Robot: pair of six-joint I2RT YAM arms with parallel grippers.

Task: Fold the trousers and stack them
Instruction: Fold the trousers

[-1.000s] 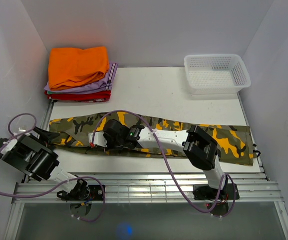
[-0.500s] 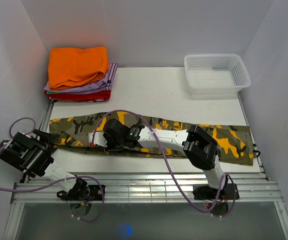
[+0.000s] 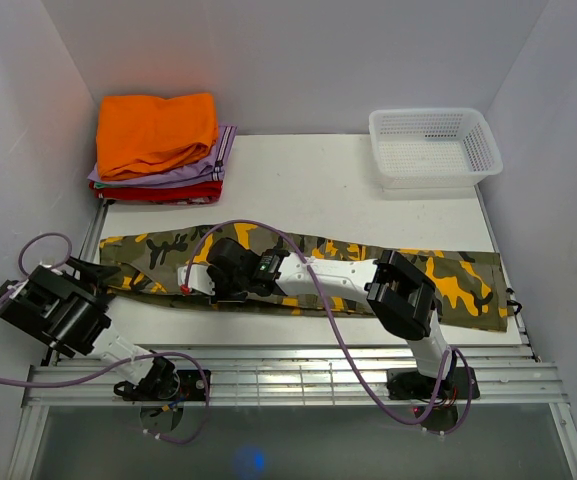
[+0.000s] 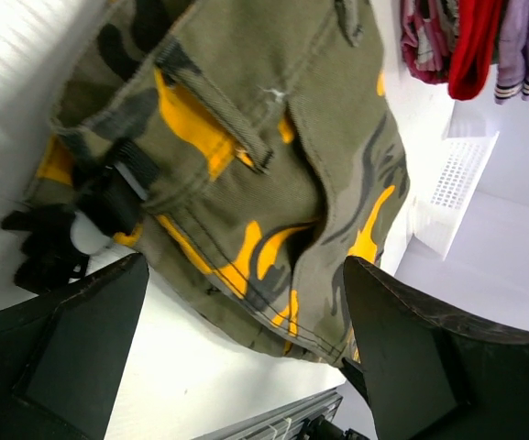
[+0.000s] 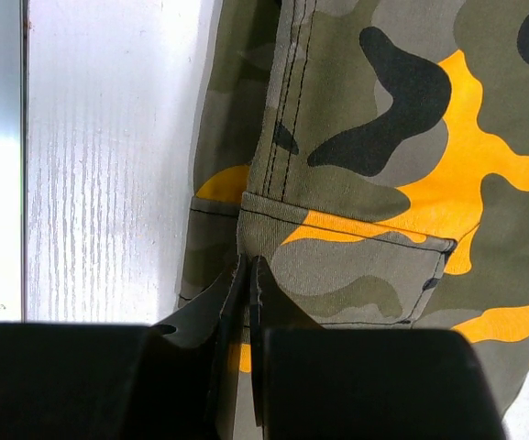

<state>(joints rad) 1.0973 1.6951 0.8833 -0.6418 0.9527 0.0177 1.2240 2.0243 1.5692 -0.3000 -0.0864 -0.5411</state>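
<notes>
The camouflage trousers (image 3: 153, 255) lie stretched flat from left to right across the near half of the white table (image 3: 318, 190). My left gripper (image 3: 103, 272) is open at their left end; in the left wrist view (image 4: 246, 270) its jaws stand wide apart, with the waistband and belt loops (image 4: 273, 165) just ahead of them. My right arm reaches left over the trousers. My right gripper (image 3: 190, 280) is shut, its tips (image 5: 248, 261) pinching the cloth (image 5: 383, 137) at a pocket seam near the hem edge. Cloth shows between the jaws.
A stack of folded clothes, orange (image 3: 158, 130) over lilac and red, sits at the back left. A white mesh basket (image 3: 433, 145) stands at the back right. A metal rail (image 3: 288, 375) runs along the near edge. Purple cables loop over both arms.
My left arm has come down a little and turned. The right arm and the trousers have not moved.
</notes>
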